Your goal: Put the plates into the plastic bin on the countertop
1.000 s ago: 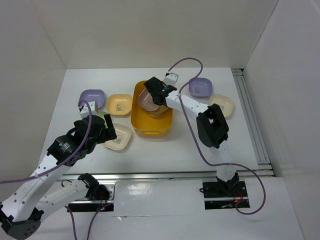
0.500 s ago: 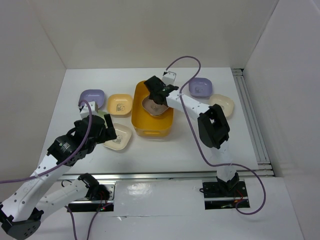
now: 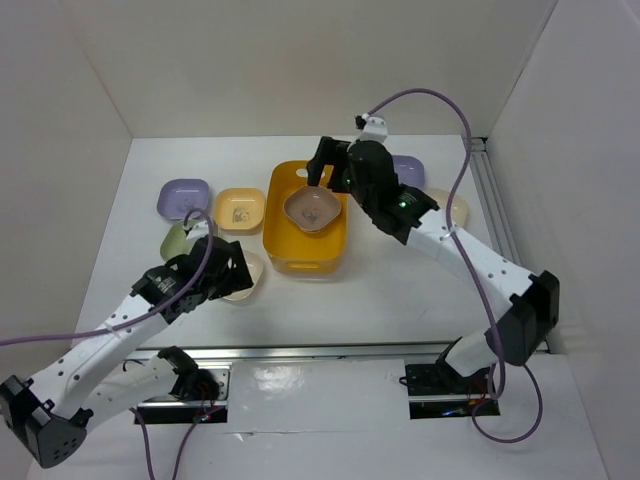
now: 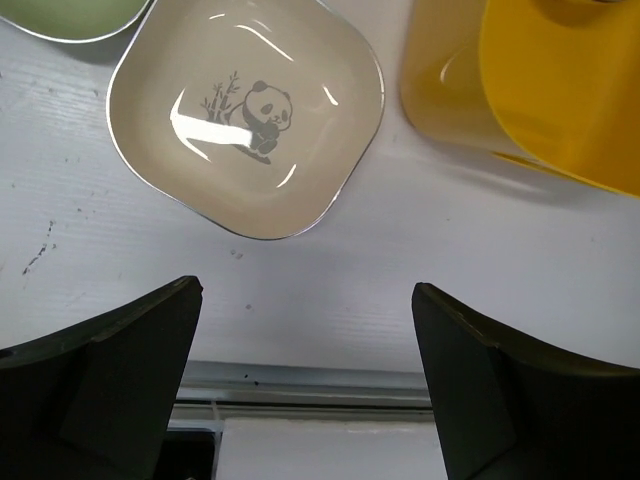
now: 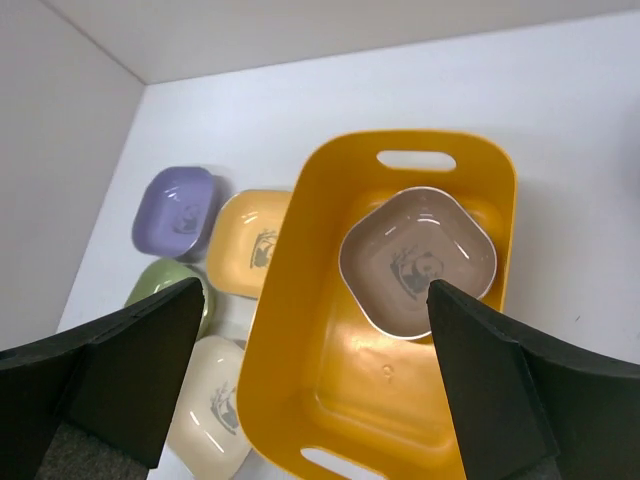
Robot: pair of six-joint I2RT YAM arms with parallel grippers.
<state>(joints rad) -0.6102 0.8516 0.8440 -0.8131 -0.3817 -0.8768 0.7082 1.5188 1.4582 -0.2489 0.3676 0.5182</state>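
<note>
The yellow-orange plastic bin [image 3: 276,238] stands mid-countertop with a brown-mauve plate [image 3: 312,208] lying flat inside it. My right gripper [image 3: 322,172] hovers above the bin's far end, open and empty; its wrist view looks down on the bin [image 5: 290,300] and that plate [image 5: 418,262]. Left of the bin lie a lavender plate [image 3: 184,198], a yellow-orange plate [image 3: 240,207], a green plate [image 3: 175,240] and a cream panda plate [image 4: 248,110]. My left gripper [image 3: 225,268] hangs open over the cream plate's near side, holding nothing. The left wrist view shows its fingers [image 4: 130,370] wide apart.
Right of the bin, a lavender plate [image 3: 410,170] and a cream plate [image 3: 457,208] are partly hidden by the right arm. A metal rail [image 3: 505,240] runs along the countertop's right edge, and another [image 4: 300,385] along the near edge. White walls enclose the back and sides.
The right gripper opened and let the brown-mauve plate drop flat into the bin, then lifted away as its arm swung right. The left gripper shifted nearer the cream plate.
</note>
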